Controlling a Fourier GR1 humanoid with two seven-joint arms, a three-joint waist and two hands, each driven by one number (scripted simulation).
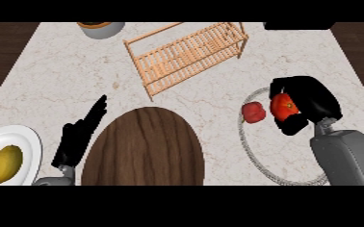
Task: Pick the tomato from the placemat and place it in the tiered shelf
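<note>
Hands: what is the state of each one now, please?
Left hand: open, holding nothing.
Right hand: closed around the tomato.

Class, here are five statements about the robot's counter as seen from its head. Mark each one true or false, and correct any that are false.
1. The right hand is curled round the tomato. True.
2. The tiered shelf already holds the tomato. False: the tomato is in the right hand, over the placemat.
3. The left hand holds a fruit. False: its fingers are straight and hold nothing.
4. A second red item lies on the placemat beside the tomato. True.
5. The white plate sits at the counter's right edge. False: it is at the left edge.
</note>
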